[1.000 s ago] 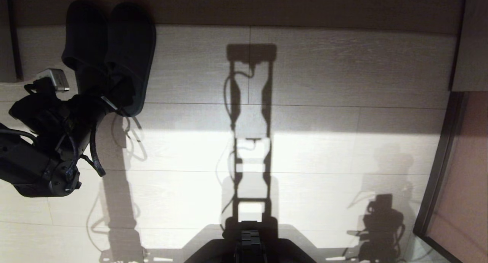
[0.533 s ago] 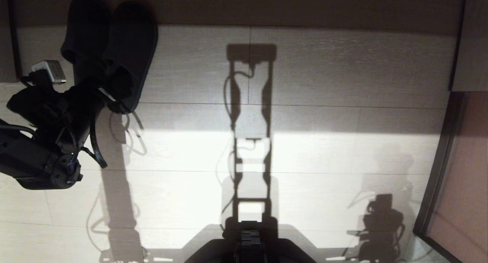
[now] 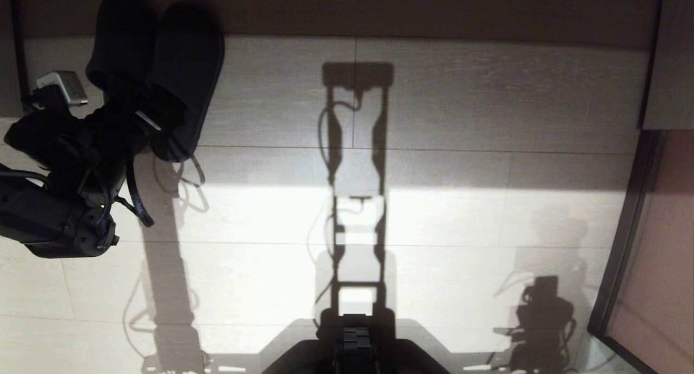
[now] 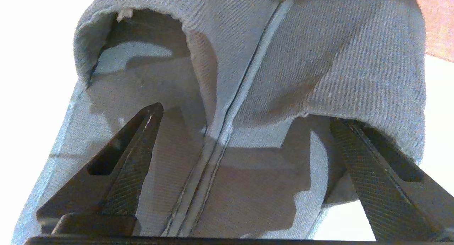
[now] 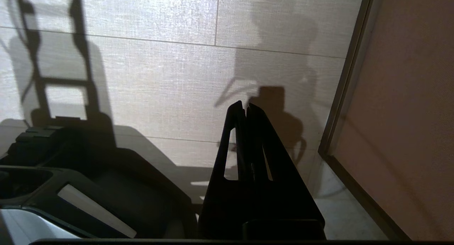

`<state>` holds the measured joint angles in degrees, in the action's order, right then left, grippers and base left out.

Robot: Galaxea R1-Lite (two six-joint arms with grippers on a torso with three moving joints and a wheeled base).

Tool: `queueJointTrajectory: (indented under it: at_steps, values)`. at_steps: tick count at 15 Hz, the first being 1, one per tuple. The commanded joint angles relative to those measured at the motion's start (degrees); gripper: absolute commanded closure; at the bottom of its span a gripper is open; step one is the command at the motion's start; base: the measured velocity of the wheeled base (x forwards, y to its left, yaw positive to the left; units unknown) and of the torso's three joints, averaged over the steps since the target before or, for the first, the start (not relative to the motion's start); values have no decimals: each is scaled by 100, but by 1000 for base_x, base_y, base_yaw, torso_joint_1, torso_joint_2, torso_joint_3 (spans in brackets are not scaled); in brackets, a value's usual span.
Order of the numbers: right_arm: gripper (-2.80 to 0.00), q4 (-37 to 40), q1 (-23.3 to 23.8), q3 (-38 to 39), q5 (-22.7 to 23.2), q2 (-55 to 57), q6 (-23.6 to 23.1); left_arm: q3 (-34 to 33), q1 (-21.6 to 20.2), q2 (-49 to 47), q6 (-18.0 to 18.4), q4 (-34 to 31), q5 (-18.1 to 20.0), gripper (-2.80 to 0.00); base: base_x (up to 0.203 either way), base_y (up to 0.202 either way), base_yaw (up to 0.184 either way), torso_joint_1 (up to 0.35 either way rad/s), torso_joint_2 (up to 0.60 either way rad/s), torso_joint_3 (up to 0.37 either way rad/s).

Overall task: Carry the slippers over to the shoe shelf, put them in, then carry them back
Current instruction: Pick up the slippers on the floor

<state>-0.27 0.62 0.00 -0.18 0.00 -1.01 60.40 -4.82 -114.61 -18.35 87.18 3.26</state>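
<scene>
While my left gripper (image 4: 244, 120) stands wide with one finger inside each of the slippers (image 3: 157, 65), which lie side by side on the floor (image 3: 434, 211) at the shelf's (image 3: 379, 8) shadowed edge, I judge grasping and carrying remain.

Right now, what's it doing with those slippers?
The left gripper is at the heel end of the black slippers, which lie side by side on the floor. Its fingers are spread wide, one inside each slipper's heel opening, not clamped. The right gripper hangs shut and idle over bare floor.
</scene>
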Motion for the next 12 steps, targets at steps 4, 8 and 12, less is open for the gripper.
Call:
queueJointTrajectory:
  at_steps: [4,8,12]
  values:
    - [0,-2,-1,229,1,-229,-4,226,10,-203,7,48,-5,-280,0,0,0,0,0,0]
    - [0,-8,-1,229,1,-229,-4,332,42,-263,33,48,-18,-280,0,0,0,0,0,0]
    - [0,0,-1,229,1,-229,-4,534,42,-324,39,48,-18,-280,0,0,0,0,0,0]
